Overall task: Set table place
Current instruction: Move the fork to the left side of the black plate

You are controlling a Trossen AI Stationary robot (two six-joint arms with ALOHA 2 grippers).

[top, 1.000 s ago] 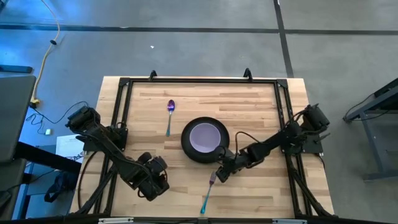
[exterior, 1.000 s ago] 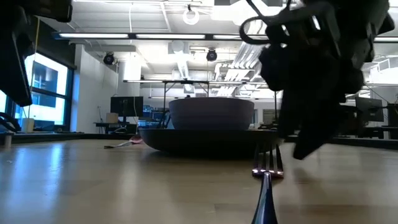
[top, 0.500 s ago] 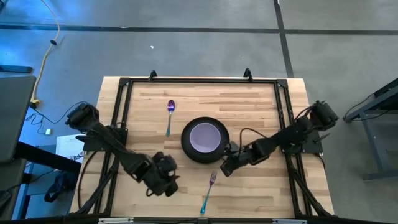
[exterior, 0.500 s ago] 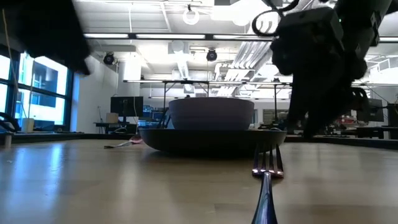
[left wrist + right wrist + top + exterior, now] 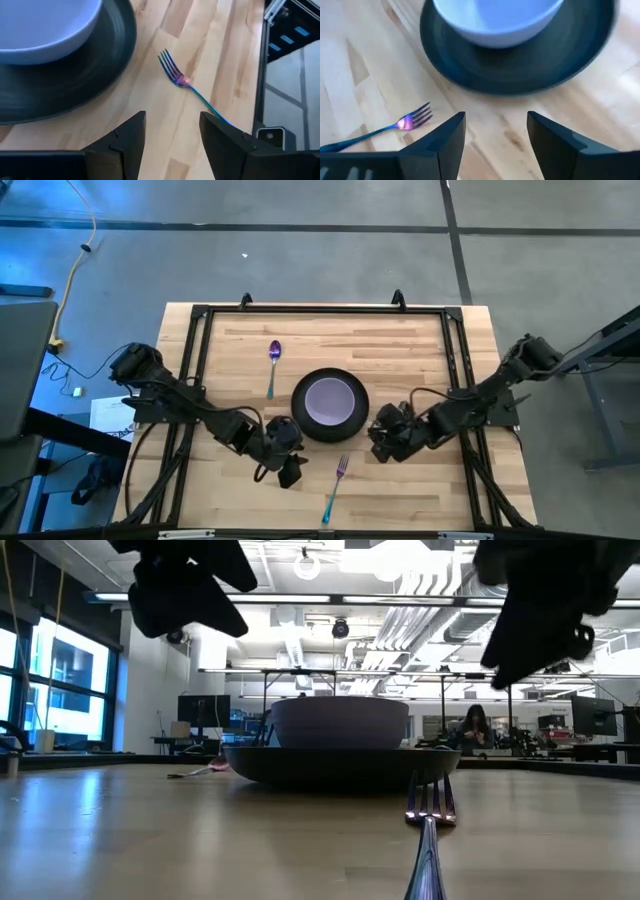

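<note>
Changes vs. 1.0 s ago: the right gripper (image 5: 385, 442) has backed off from the fork head toward the table's right side and now sits just right of the dark grey round plate (image 5: 303, 423). The left gripper (image 5: 291, 471) has swung in from the front-left area to a spot just front-left of the plate, near the fork. Fork, plate, bowl and spoon are unmoved.

Claw state: you see both pairs of dark fingers (image 5: 129, 137) spread apart in the wrist views, w/ nothing between them; the right fingers (image 5: 445, 135) are likewise wide and empty.

Fork: the teal-handled metallic fork (image 5: 335, 486) lies flat, front-right of the plate, apart from it. Long axis runs diagonally; tines point toward the plate, handle toward the table's front edge.

Other items: the small lavender bowl (image 5: 329, 399) sits inside the plate at table centre. The purple-headed, blue-handled spoon (image 5: 273, 366) lies left-rear of the plate, head toward the rear edge.

Surface: light wooden butcher-block table (image 5: 400, 350) of pale planks w/ thin black metal frame. Room: grey floor; low view shows an open workspace w/ ceiling lights, windows at left and a seated person (image 5: 473, 727) far behind.
</note>
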